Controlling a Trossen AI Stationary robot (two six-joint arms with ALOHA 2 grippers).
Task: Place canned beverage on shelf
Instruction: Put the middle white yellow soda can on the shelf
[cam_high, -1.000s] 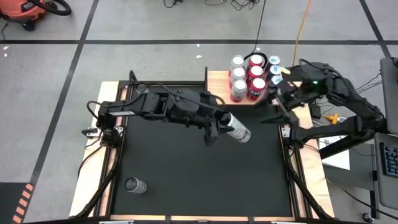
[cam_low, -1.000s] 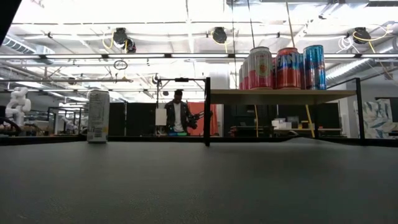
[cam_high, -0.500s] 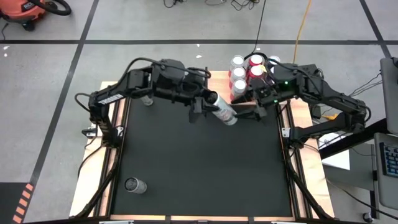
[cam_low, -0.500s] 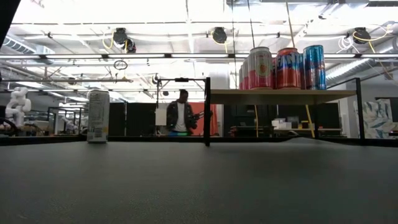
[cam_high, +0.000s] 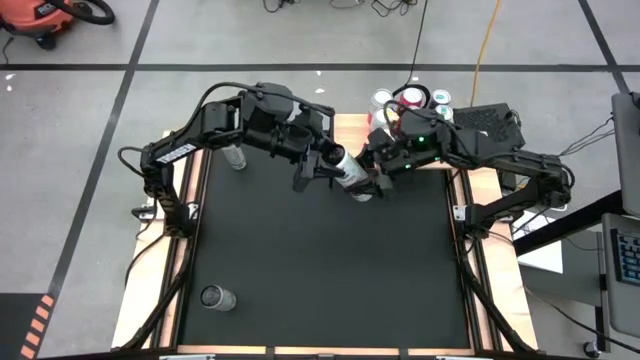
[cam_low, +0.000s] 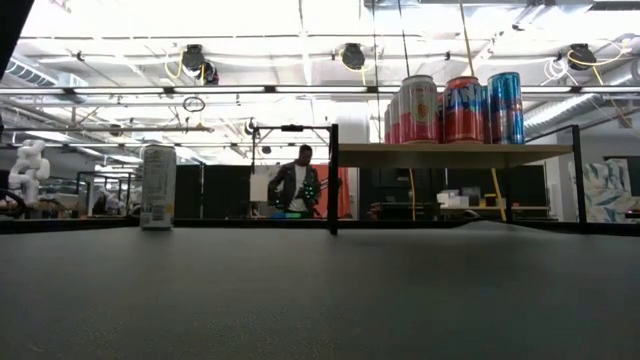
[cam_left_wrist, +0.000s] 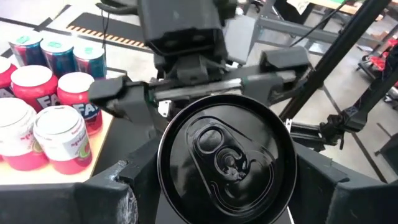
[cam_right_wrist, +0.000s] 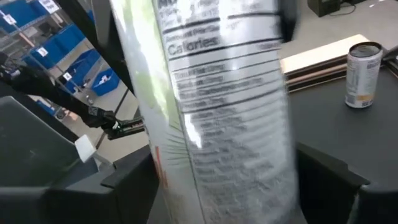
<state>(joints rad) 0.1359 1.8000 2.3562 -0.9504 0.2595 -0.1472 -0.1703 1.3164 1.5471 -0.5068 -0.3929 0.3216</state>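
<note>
My left gripper (cam_high: 335, 170) holds a silver-and-green canned beverage (cam_high: 352, 178) in the air above the table's far middle, just in front of the shelf (cam_high: 350, 128). The can's black lid (cam_left_wrist: 227, 155) faces the left wrist camera. My right gripper (cam_high: 378, 172) stands open at the can's other end, one finger on each side of the can's printed side (cam_right_wrist: 217, 124). I cannot tell whether they touch it. The shelf is a light-wood board (cam_low: 455, 155) on black legs that carries several upright cans (cam_low: 455, 108). The low view shows neither gripper. My left gripper pinches the can between its two fingers (cam_left_wrist: 124, 186), on the side wall just under the lid's rim (cam_left_wrist: 163, 163). The fingers come from the table's left, slanting a little downward. The can is clear of the table and tilted, its lid toward the left arm.
A pale can (cam_high: 235, 158) stands near the table's far left edge and shows in the low view (cam_low: 158, 187). Another can (cam_high: 218, 297) stands near the front left. The black mat (cam_high: 320, 270) is bare in the middle and right. A person (cam_low: 298, 188) stands in the room behind.
My left gripper has carried the can from the table's middle toward the far edge, close to the shelf, and has rolled a little. My right gripper has come from beside the shelf toward the table's left, until its fingers stand around the can. The person behind has stepped right.
</note>
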